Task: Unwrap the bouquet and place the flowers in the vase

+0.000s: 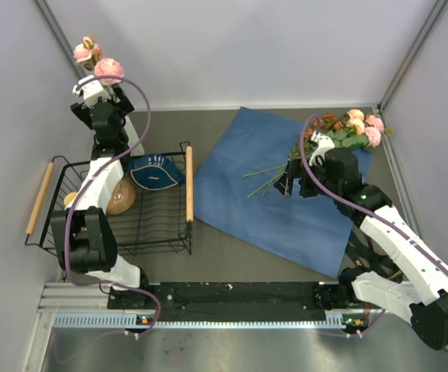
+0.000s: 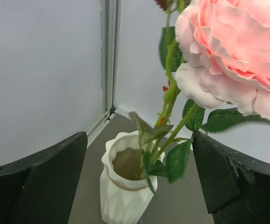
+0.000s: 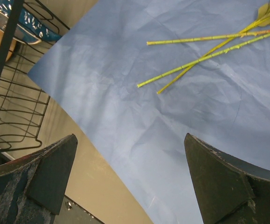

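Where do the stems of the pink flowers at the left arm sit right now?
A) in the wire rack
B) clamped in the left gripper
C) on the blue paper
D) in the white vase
D: in the left wrist view the green stems run down into the mouth of the white vase, with the left gripper open on either side of them.

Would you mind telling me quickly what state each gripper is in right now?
Left gripper: open, gripping nothing; flower stems in the vase pass between its jaws.
Right gripper: open, empty, over the blue paper.
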Motion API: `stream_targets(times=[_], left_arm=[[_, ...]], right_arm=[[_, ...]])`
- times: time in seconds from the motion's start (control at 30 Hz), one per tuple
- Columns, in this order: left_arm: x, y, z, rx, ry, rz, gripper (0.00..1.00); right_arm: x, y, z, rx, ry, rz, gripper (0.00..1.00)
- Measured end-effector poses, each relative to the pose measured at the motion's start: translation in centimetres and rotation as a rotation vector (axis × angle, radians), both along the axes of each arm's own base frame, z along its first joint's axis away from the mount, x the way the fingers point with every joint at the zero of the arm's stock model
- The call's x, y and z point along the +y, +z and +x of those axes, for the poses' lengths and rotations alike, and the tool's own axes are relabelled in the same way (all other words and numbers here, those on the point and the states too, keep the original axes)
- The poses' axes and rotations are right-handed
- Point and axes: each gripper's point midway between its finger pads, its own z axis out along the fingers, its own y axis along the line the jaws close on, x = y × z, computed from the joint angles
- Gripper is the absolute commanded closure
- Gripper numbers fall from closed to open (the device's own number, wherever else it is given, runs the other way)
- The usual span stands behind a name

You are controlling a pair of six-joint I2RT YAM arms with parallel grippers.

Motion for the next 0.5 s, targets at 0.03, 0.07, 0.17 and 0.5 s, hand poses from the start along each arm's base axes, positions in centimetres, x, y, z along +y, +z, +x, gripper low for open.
stream_targets(times=[0.03, 0.07, 0.17, 0.5], left_arm=[[-0.1, 0.0, -0.2, 0.002, -0.004, -0.004, 0.01], [-0.1, 0.0, -0.4, 0.003, -0.006, -0.008, 0.01], [-0.4, 0.1, -1.2, 0.011, -0.018, -0.021, 0.01], [-3.5, 2.2, -5.2, 0.021, -0.158, -0.15, 0.01]], right_arm=[[0.0, -0.2, -0.1, 0.004, 0.001, -0.002, 0.01], [0.0, -0.3, -0.1, 0.007, 0.001, -0.003, 0.01], [0.0, -0.3, -0.1, 0.007, 0.003, -0.002, 0.01], [0.2, -0.2, -0.2, 0.018, 0.001, 0.014, 0.01]])
